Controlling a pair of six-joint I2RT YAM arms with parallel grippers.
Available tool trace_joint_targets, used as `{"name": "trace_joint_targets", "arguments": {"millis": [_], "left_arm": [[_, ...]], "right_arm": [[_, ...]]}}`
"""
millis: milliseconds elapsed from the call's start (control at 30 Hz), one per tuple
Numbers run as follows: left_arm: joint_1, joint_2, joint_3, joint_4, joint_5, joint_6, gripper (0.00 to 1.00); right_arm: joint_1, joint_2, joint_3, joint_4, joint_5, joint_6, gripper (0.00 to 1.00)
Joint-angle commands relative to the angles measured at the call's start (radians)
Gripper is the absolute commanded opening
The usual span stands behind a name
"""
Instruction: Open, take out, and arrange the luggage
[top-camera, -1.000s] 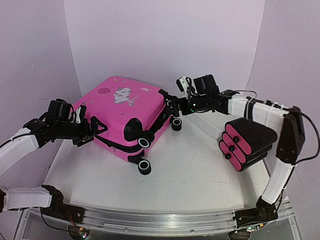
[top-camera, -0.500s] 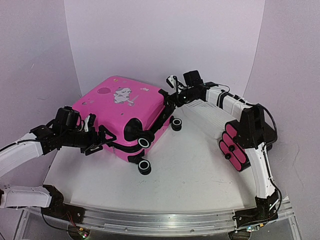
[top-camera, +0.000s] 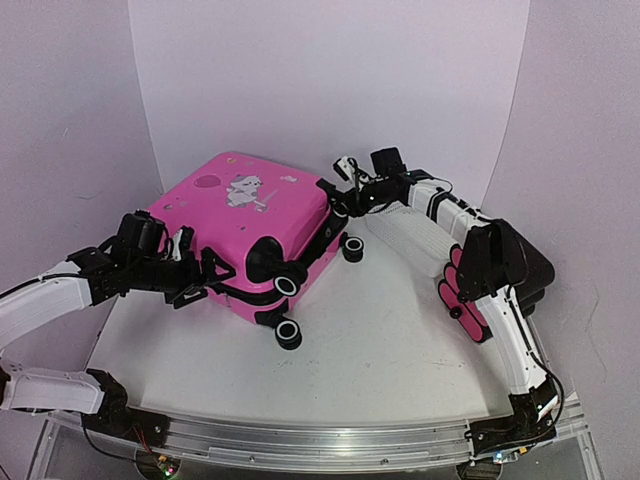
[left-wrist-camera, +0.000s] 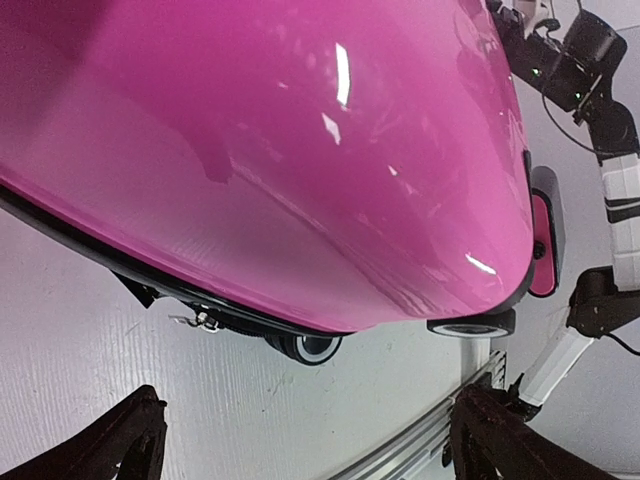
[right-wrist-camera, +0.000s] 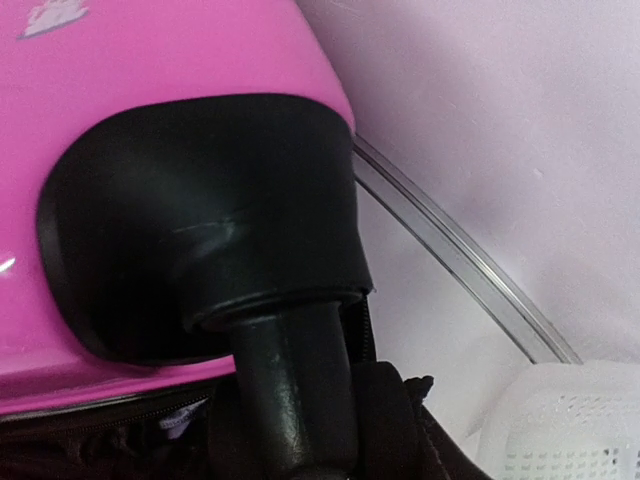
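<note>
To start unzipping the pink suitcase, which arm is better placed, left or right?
Left, probably. The left gripper is open and faces the luggage at its zip seam, where a metal zip pull hangs ahead. The right gripper is at the far corner, by a black wheel housing, with no pull visible.

one pink suitcase (top-camera: 240, 215), four of its black wheels (top-camera: 288, 285) in view, one white mesh basket (top-camera: 408, 236), one stack of black pink-ended cases (top-camera: 450, 292), two robot arms (top-camera: 50, 295).
</note>
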Motion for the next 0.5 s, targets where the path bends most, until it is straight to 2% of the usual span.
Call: {"name": "trace_joint_targets", "arguments": {"millis": [0,67,167,333,467], "left_arm": [[0.064,0.031,0.116,-0.017,-0.088,0.005,0.99],[0.158,0.079,0.146,-0.024,-0.049,0.021,0.99],[0.248,0.169,0.213,-0.024,-0.012,0.084,0.98],[0.361,0.309,0.384,-0.105,-0.075,0.232,0.99],[0.449,0.453,0.534,-0.109,0.02,0.328,0.99]], "right_arm": [[0.022,-0.071,-0.034,0.013,-0.117,0.078,0.26],[0.039,-0.138,-0.116,0.014,-0.105,0.103,0.11],[0.077,-0.239,-0.238,0.02,-0.082,0.141,0.0],[0.167,-0.409,-0.451,0.026,0.003,0.266,0.0],[0.261,-0.571,-0.675,0.107,0.102,0.438,0.0]]}}
